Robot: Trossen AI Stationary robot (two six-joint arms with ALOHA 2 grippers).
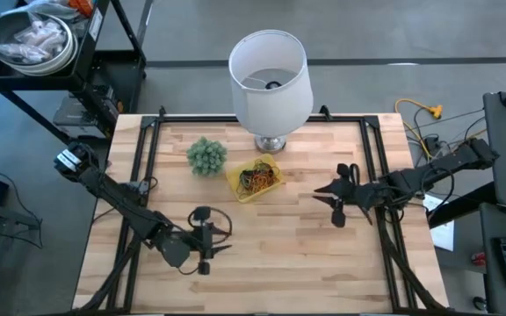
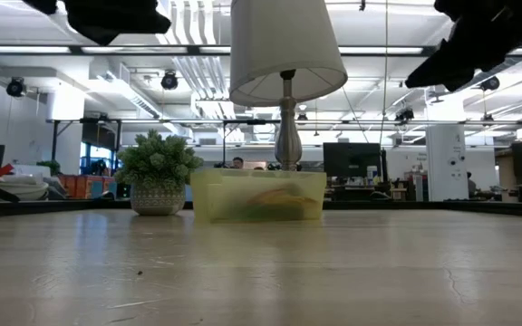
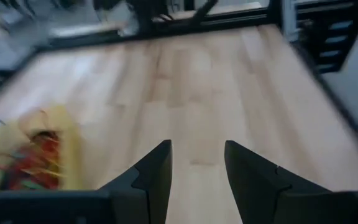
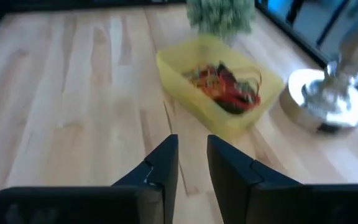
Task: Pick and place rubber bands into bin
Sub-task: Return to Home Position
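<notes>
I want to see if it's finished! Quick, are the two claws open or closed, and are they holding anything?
Left gripper: open, holding nothing.
Right gripper: nearly closed, holding nothing.

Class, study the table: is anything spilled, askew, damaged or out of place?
Nothing stands out. The rubber bands lie heaped inside the bin, which sits turned at an angle to the table edges beside the upright lamp. The left tool hangs open and the right tool nearly closed, both empty, above it.
</notes>
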